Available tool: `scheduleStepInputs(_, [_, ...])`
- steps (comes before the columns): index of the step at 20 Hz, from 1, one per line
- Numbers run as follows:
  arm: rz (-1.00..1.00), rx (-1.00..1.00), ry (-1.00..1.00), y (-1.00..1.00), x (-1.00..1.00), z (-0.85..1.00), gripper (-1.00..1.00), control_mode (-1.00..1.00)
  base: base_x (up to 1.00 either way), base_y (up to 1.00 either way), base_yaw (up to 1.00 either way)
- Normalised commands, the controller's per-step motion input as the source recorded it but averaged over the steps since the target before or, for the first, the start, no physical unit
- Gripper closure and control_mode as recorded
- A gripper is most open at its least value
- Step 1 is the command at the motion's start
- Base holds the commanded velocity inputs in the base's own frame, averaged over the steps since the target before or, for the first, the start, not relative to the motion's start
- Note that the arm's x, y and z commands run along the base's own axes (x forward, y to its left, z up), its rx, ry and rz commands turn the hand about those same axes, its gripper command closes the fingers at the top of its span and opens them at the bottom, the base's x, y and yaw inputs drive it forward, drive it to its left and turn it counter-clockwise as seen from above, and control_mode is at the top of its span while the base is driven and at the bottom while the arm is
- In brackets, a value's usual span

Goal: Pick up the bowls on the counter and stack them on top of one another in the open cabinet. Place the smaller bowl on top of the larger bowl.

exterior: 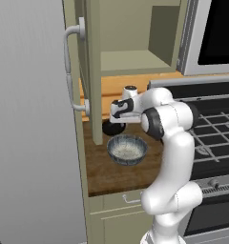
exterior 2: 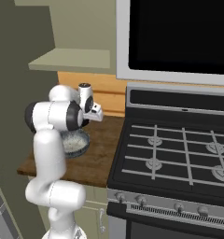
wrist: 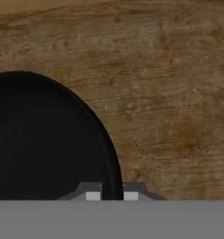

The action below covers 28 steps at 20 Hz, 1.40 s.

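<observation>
- Hand view: the gripper [wrist: 112, 193] has one small dark tip on each side of the smaller bowl [wrist: 44, 140]'s rim, closely spaced; whether they are pinching it I cannot tell.
- That bowl is low, round and solid black, its left part cut off; it sits on the counter [wrist: 170, 93], a dark brown wood-grain slab.
- Left base view: it lies near the counter's back left corner, partly hidden by the hand.
- The larger bowl [exterior: 127, 149], ribbed grey-blue with a pale speckled inside, sits just in front of it.
- The open cabinet [exterior: 135, 59] has a plain beige shelf.
</observation>
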Motion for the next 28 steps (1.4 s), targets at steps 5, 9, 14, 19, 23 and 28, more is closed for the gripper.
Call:
scheduleStepInputs(5, [0.00, 0.01, -0.03, -0.16, -0.28, 0.48, 1.00, -1.00, 0.00, 0.00, 0.00])
scheduleStepInputs(9, [0.00, 0.00, -0.06, -0.23, -0.66, 0.28, 1.00, -1.00, 0.00, 0.00, 0.00])
scheduleStepInputs(14, [0.00, 0.00, -0.08, -0.19, -0.60, 0.16, 1.00, -1.00, 0.00, 0.00, 0.00])
scheduleStepInputs(19, [0.00, 0.00, -0.07, -0.04, -0.65, 0.04, 1.00, -1.00, 0.00, 0.00, 0.00])
scheduleStepInputs(23, [0.00, 0.00, -0.01, 0.00, -0.56, 0.03, 1.00, -1.00, 0.00, 0.00, 0.00])
scheduleStepInputs(28, [0.02, -0.03, 0.05, 0.00, -0.37, 0.16, 1.00, -1.00, 0.00, 0.00, 0.00])
